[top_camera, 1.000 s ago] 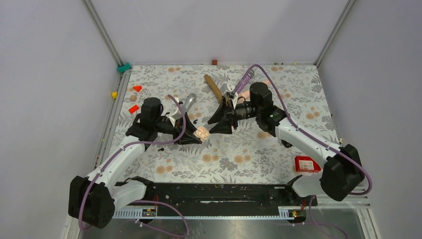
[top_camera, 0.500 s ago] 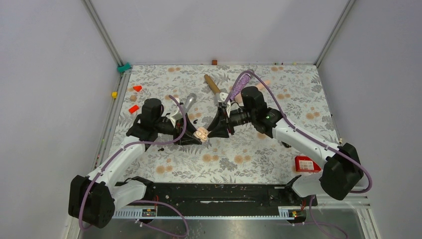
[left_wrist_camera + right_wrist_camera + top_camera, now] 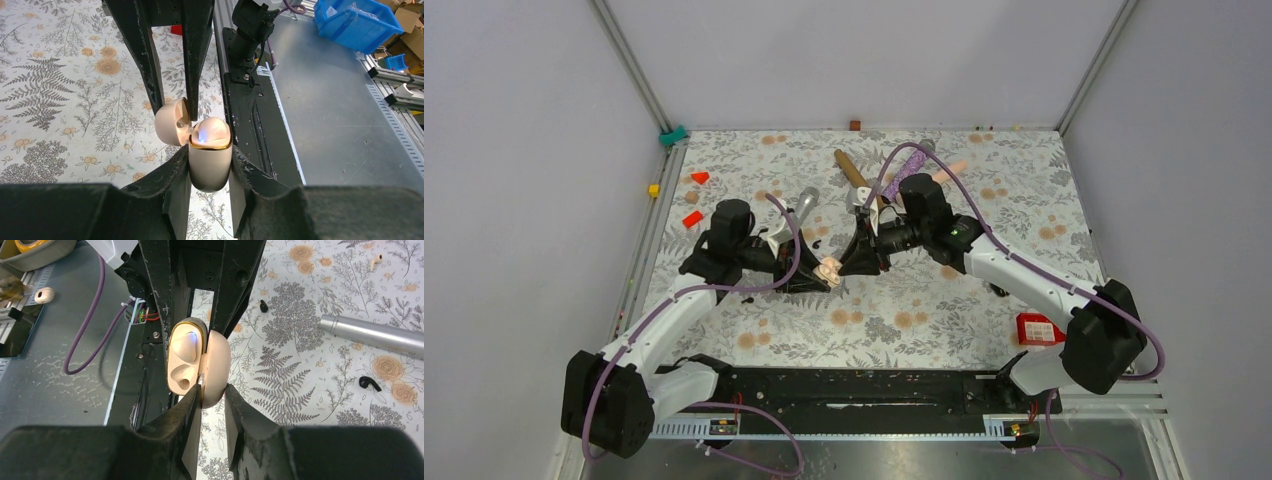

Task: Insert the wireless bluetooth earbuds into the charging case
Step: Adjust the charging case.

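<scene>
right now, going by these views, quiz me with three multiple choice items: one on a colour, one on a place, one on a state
1. What colour is the charging case?
A) pale pink with a gold rim
B) black
C) red

2. Where are the black earbuds?
A) inside the case
B) lying on the table
C) on a red block

3. How is the lid of the case?
A) shut
B) hinged open
C) detached, lying flat

Key:
1 A, the case held in the left gripper is pale pink with a gold band.
2 B, the right wrist view shows them on the floral cloth.
3 B, the lid is swung back beside the case body.
</scene>
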Tool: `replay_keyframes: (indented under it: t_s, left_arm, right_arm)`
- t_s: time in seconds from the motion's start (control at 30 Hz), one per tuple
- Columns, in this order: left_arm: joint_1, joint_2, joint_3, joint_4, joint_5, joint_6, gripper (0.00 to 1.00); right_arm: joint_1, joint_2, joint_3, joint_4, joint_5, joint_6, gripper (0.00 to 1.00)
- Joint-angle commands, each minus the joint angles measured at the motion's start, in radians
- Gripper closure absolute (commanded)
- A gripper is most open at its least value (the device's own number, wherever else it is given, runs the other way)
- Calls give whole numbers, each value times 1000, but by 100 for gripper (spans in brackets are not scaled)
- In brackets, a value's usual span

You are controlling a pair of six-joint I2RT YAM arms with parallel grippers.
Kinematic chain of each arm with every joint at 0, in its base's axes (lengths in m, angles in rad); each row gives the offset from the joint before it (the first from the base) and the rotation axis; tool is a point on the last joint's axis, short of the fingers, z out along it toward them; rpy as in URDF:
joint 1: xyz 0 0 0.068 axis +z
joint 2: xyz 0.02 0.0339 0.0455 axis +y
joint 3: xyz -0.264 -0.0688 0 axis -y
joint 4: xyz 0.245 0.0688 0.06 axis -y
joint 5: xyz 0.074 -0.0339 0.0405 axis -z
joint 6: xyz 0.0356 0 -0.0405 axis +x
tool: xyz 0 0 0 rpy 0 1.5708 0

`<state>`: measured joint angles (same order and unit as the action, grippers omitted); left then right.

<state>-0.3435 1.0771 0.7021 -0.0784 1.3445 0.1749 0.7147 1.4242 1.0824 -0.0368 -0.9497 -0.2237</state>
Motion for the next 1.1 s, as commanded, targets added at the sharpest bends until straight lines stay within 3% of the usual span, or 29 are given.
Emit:
replay_keyframes:
  t_s: [0.0, 0.2, 0.33, 0.73, 0.93, 1.07]
  left_arm:
    - [-10, -2, -7, 30, -35, 30, 90]
    - [-13, -9, -13, 31, -57, 41, 89]
    - [-14, -10, -14, 29, -63, 44, 89]
    - [-14, -10, -16, 29, -60, 48, 89]
    - [-13, -8, -15, 29, -59, 47, 89]
    - [-14, -10, -16, 29, -65, 46, 81]
  right_arm:
    - [26, 9, 57, -5, -32, -4, 77]
    - [27, 13, 68, 1, -51, 28, 80]
    - [28, 13, 68, 8, -60, 40, 71]
    - [28, 27, 73, 28, -26, 67, 66]
    - [29, 26, 77, 28, -30, 66, 76]
    - [29, 20, 80, 23, -31, 56, 81]
